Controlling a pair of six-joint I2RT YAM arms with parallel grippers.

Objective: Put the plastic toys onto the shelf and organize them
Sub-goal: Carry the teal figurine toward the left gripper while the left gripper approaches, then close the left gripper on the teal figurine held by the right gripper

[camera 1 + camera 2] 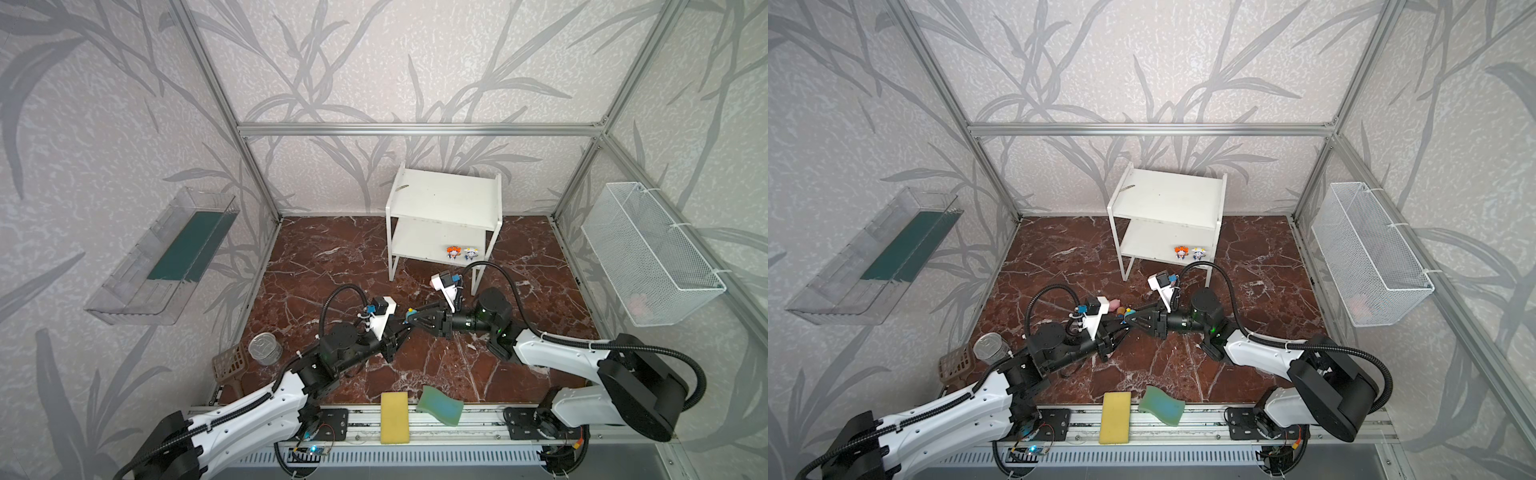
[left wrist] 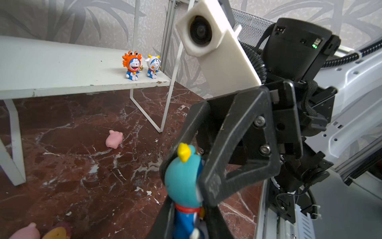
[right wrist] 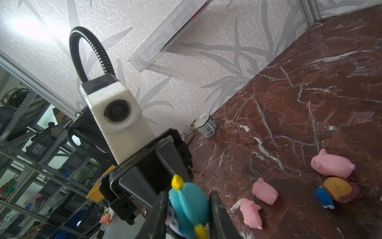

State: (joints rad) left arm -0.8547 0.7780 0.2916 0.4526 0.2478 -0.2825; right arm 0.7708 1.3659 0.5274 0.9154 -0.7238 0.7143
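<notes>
Red marble bench (image 1: 540,270), wallpapered walls. In both top views the shelf (image 1: 442,195) stands at the back, with an orange figure (image 1: 454,252) and a white figure (image 1: 471,252) on its lower board. The left gripper (image 1: 401,330) and right gripper (image 1: 417,320) meet mid-bench at a teal figure (image 1: 410,312). In a top view a pig (image 1: 1114,306) shows beside the left wrist camera.

Left wrist view: the left fingers (image 2: 163,219) flank the teal body; grip not discernible.

Right wrist view: the right fingers (image 3: 219,215), narrowly parted, clamp its head. Three pigs (image 3: 265,190) lie on the bench.
</notes>
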